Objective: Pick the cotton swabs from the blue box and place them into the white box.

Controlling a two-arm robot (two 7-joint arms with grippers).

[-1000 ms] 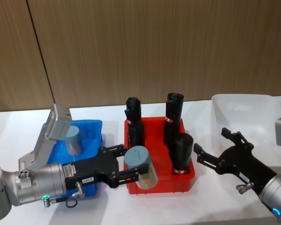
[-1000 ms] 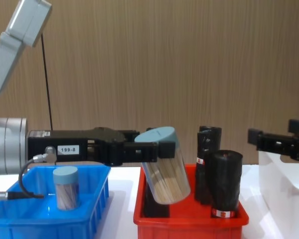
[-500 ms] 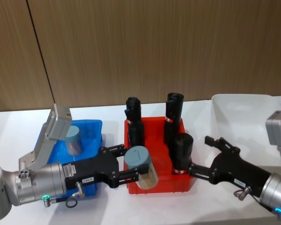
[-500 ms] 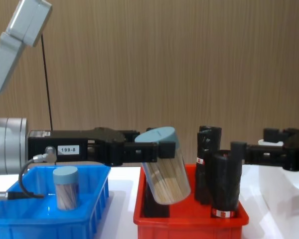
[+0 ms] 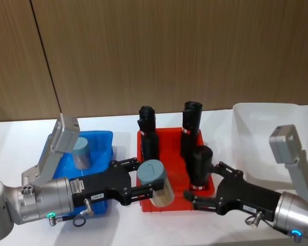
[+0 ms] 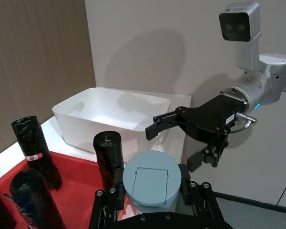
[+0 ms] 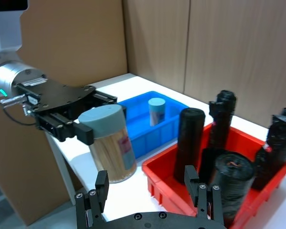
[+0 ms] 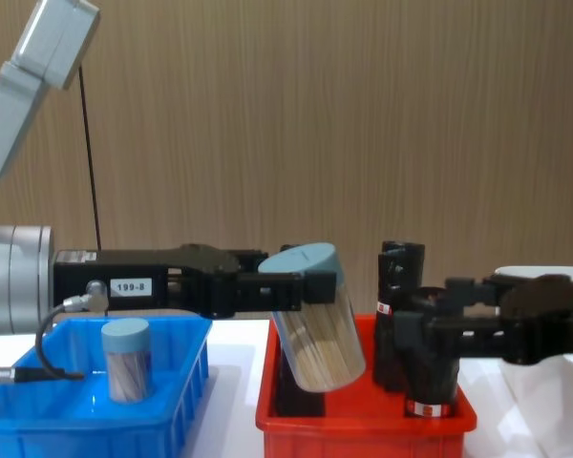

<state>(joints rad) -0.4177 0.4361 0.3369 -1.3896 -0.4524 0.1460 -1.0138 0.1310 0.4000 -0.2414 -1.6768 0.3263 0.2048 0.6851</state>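
A cotton swabs tub (image 8: pixel 317 324) is held clamped in the left gripper (image 5: pixel 143 178) at the red bin's (image 5: pixel 169 206) near left corner. Its tilt is shown by the chest view. The right gripper (image 5: pixel 201 182) is spread apart at the near right corner. A second tub (image 5: pixel 81 152) is seen upright in the blue box (image 5: pixel 100 138). The white box (image 5: pixel 262 110) is set far right.

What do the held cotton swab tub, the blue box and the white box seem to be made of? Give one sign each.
The cotton swab tub: probably clear plastic, sticks visible through it; matte blue-grey lid. The blue box: opaque plastic, moulded ribs. The white box: likely plastic, smooth, slightly translucent walls.
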